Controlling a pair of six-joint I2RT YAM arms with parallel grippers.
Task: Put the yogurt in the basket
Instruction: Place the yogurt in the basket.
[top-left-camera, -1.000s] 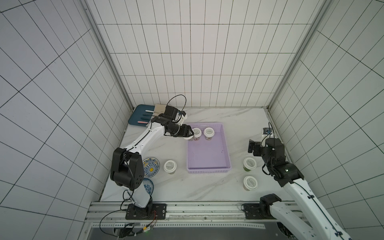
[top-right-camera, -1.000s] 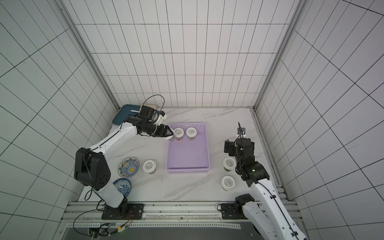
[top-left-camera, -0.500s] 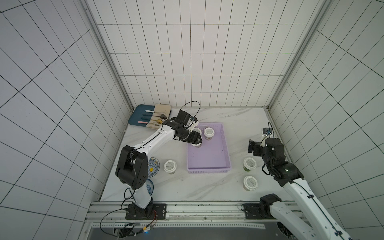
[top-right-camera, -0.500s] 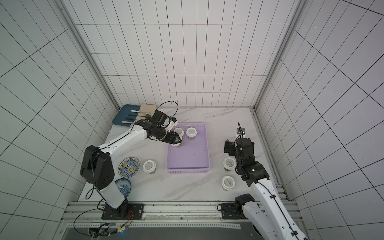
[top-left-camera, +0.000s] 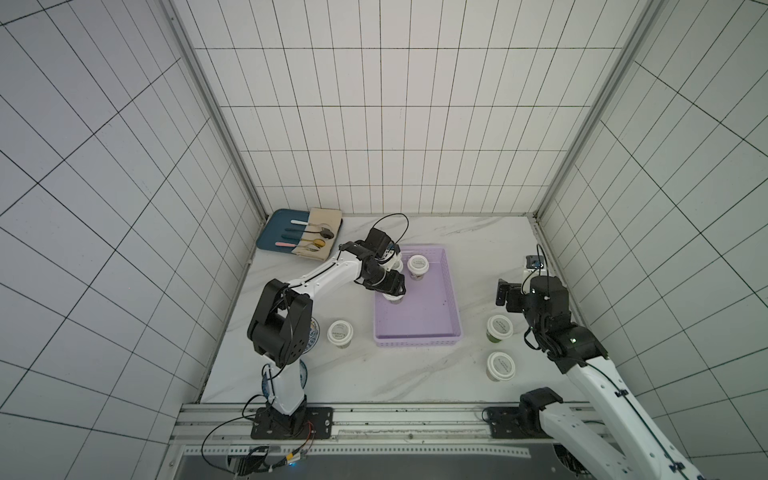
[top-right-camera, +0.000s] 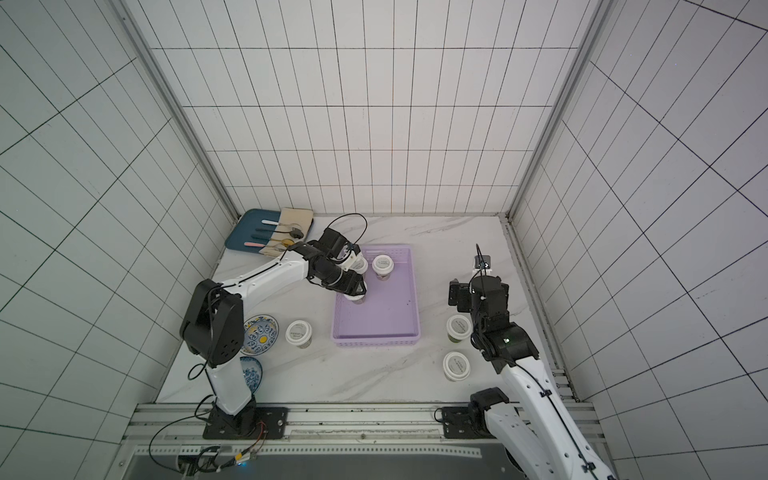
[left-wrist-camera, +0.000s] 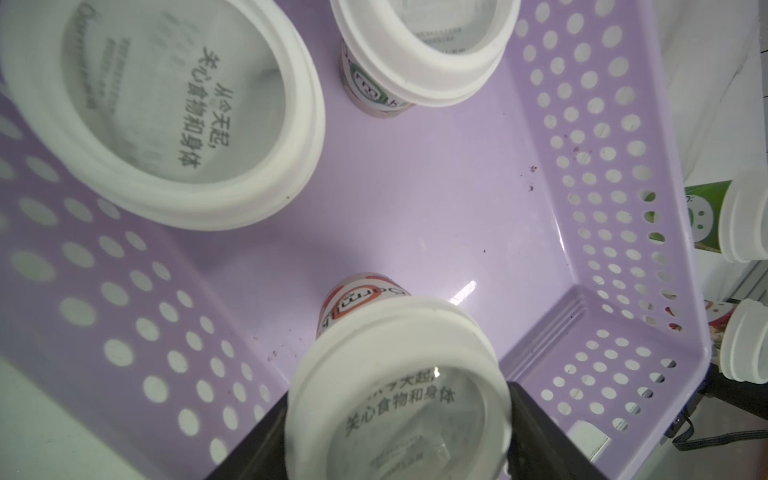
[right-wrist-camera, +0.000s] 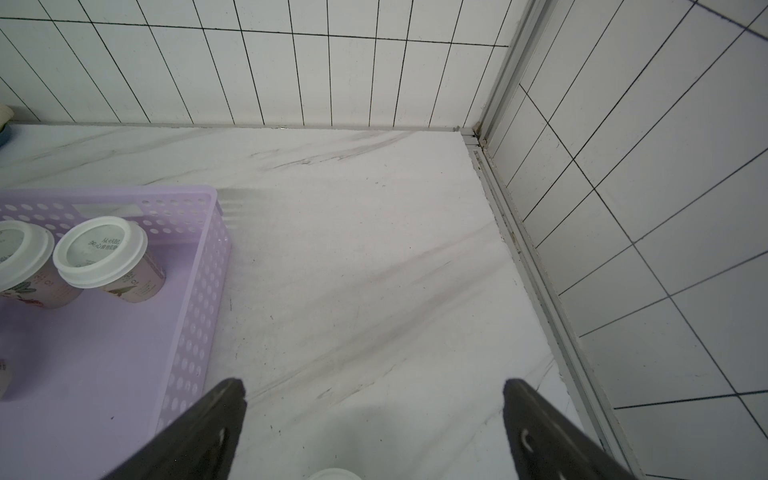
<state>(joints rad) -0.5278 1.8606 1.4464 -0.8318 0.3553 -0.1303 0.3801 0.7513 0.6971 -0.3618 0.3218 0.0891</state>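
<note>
Yogurt cup in hand: the left claw (top-left-camera: 390, 286) grips a yogurt cup (left-wrist-camera: 357, 299) inside the basket (top-left-camera: 419, 316).
The cup looks light, thin-walled and smooth, so a gentle hold just under the wider lid (left-wrist-camera: 415, 415) seems safest. The right claw (right-wrist-camera: 374, 386) gapes wide and empty above the worktop (right-wrist-camera: 374, 249).

The basket (top-left-camera: 418, 340) stands mid-table (top-left-camera: 469, 249); 12 o'clock points to the back wall. Inside it, two yogurt cups (top-left-camera: 417, 264) stand side by side at the 12 o'clock end, and a third cup (left-wrist-camera: 399, 415) is by the 9 o'clock wall, between the left gripper's (top-left-camera: 392, 293) fingers. Outside, a lone cup (top-left-camera: 340, 332) stands at 8 o'clock, with a plate (top-right-camera: 262, 336) beyond it and a second plate (top-right-camera: 252, 374) nearer the front edge. Two more cups (top-left-camera: 500, 328) stand at 4 o'clock, one before the other. The tray (top-left-camera: 274, 232) holding spoons (top-left-camera: 316, 237) lies at 10 o'clock.
</note>
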